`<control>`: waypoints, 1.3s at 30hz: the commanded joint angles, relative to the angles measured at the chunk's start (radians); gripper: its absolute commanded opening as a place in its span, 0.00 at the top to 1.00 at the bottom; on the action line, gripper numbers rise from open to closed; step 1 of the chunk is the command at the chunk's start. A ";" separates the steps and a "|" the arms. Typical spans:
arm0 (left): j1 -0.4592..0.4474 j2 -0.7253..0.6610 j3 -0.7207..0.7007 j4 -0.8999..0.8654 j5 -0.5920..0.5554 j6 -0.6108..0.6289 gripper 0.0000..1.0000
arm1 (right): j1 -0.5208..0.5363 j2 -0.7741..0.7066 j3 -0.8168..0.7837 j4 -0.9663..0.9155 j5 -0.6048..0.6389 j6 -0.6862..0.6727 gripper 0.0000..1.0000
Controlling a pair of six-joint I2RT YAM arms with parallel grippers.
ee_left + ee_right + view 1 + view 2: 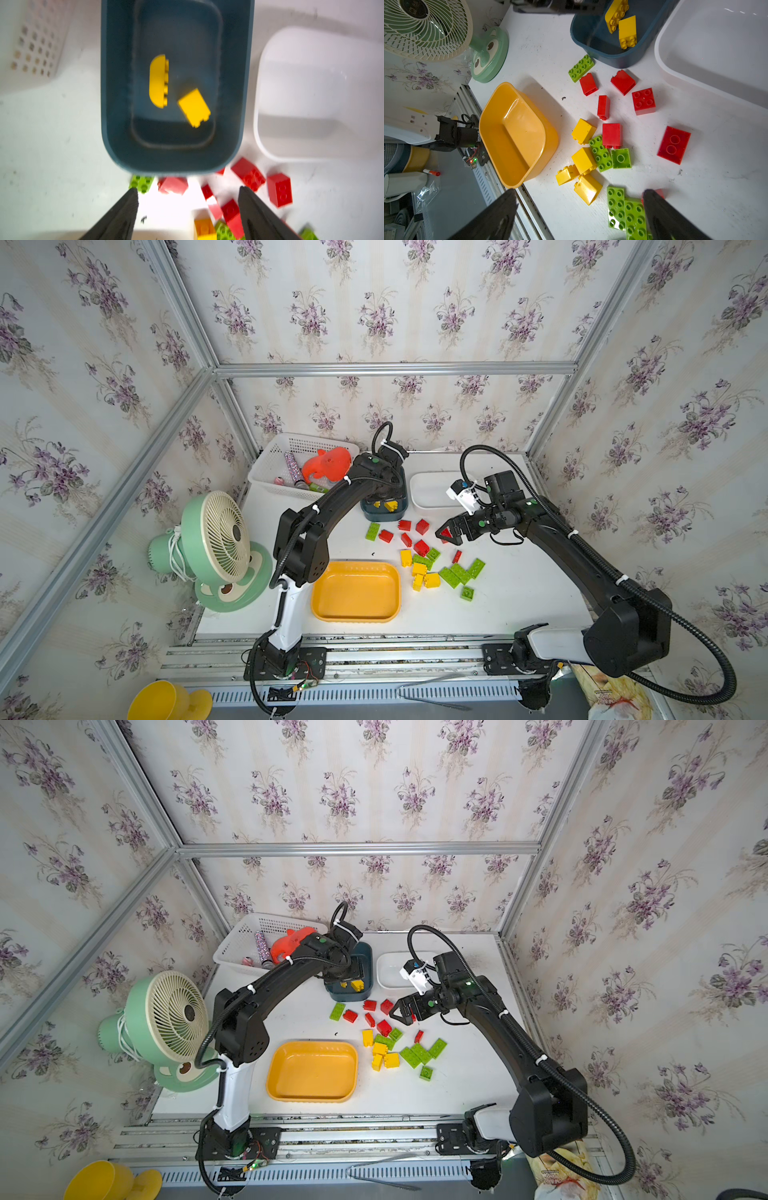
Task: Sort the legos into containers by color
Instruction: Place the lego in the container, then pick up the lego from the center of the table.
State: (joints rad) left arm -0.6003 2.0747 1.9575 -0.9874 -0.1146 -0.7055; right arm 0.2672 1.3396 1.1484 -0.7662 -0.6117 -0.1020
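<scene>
The teal tray (366, 968) holds two yellow bricks (356, 985), with the white tray (390, 973) just beside it. Red, yellow and green legos (384, 1028) lie loose on the tabletop (457, 1085) near the orange-yellow tray (311, 1071). The right pincer (401, 1011) hangs above them, jaws apart.

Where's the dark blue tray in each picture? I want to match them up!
In a top view: blue tray, at the back of the table, partly under the left arm.
In a top view: blue tray, same place under that arm.
Left wrist: big and close, just beyond the open left claw.
Right wrist: partly cut off at the picture's edge.
Shared landmark: the white tray beside it, in all four.
</scene>
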 commanded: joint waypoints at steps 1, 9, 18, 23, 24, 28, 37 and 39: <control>-0.037 -0.087 -0.124 0.012 0.038 -0.058 0.23 | 0.000 -0.010 -0.007 0.005 0.010 -0.008 0.03; -0.170 -0.149 -0.352 0.107 0.141 -0.114 0.25 | -0.002 -0.026 -0.034 0.005 0.022 -0.016 0.03; -0.226 -0.072 -0.410 0.171 0.147 -0.138 0.32 | -0.005 -0.052 -0.066 -0.027 0.032 -0.034 0.03; -0.228 -0.025 -0.411 0.213 0.148 -0.147 0.35 | -0.008 -0.073 -0.079 -0.041 0.036 -0.039 0.03; -0.227 -0.019 -0.403 0.214 0.139 -0.146 0.36 | -0.008 -0.077 -0.083 -0.041 0.036 -0.038 0.03; -0.227 -0.003 -0.390 0.212 0.109 -0.143 0.52 | -0.010 -0.090 -0.103 -0.035 0.032 -0.030 0.03; -0.225 0.016 -0.416 0.211 0.103 -0.138 0.66 | -0.013 -0.094 -0.112 -0.034 0.034 -0.028 0.03; -0.225 0.023 -0.409 0.213 0.101 -0.128 0.69 | -0.014 -0.091 -0.109 -0.035 0.032 -0.030 0.03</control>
State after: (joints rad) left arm -0.8261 2.0758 1.5517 -0.7624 0.0036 -0.8398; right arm 0.2550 1.2453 1.0325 -0.8013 -0.5709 -0.1310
